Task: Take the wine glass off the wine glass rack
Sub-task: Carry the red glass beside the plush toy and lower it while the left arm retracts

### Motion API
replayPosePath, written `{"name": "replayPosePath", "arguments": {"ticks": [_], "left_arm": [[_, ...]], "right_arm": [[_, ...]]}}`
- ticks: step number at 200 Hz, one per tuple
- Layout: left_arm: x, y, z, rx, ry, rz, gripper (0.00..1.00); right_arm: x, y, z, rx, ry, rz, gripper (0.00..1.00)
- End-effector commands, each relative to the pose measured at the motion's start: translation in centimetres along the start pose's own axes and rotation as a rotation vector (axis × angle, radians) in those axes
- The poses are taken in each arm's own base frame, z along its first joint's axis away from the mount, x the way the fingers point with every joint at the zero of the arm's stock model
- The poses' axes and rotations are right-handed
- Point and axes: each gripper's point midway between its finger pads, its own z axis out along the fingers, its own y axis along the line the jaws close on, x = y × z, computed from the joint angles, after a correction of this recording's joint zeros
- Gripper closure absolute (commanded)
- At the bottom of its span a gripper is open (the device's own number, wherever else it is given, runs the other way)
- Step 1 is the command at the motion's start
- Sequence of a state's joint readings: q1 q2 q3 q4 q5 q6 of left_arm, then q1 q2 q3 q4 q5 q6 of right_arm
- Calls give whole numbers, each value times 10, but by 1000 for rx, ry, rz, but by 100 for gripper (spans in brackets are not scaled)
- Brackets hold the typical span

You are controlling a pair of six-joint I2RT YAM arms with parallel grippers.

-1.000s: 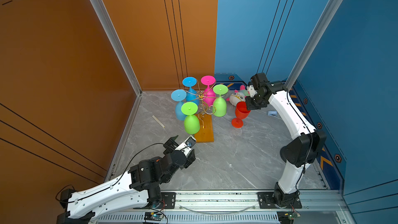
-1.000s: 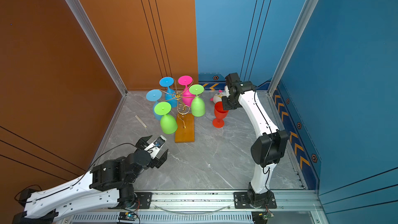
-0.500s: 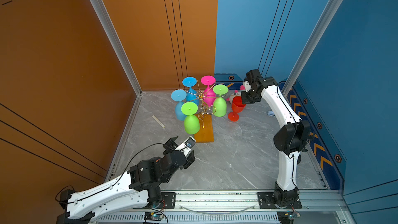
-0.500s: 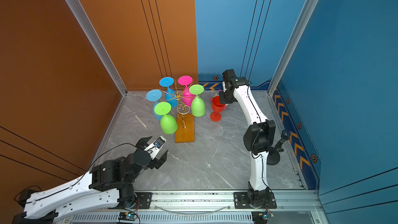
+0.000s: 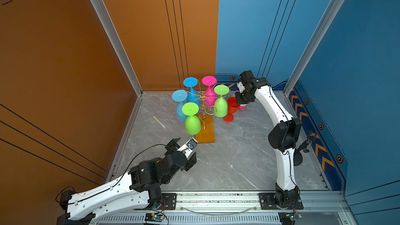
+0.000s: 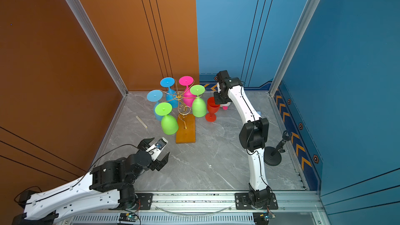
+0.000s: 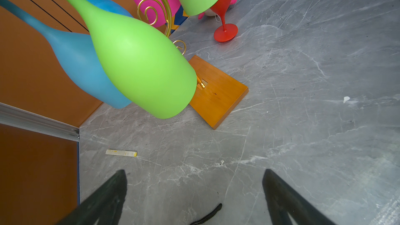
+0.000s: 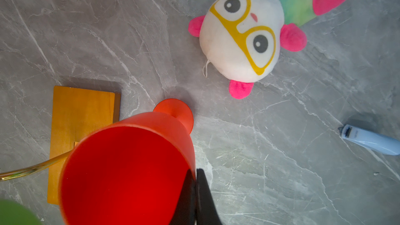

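The right claw (image 5: 238,101) is pinched tight on the rim of the red glass (image 5: 232,106). That glass stands the right way up, off the rack (image 5: 205,133) and just beside it. The left claw (image 5: 186,147) is spread wide with nothing in it, near the rack. Five other glasses (image 5: 192,124) hang upside down on the rack. The right wrist view shows the pinch close up and most of a toy (image 8: 244,37). In both top views the arm hides most of the toy.
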State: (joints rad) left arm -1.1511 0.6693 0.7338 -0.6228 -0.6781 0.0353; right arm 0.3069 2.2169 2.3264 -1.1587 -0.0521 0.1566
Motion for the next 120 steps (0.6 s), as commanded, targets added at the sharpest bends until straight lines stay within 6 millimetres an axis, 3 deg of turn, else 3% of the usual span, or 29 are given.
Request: {"name": "replayPosePath", "arguments": {"ticks": [1,120], "left_arm": [[6,-1,1,10,21,4,2],[5,0,-1,9,17,12,2]], "right_arm": [[-8,10,2,-19,-21,-2,100],[-8,33,14,-44,-13,-30,98]]}}
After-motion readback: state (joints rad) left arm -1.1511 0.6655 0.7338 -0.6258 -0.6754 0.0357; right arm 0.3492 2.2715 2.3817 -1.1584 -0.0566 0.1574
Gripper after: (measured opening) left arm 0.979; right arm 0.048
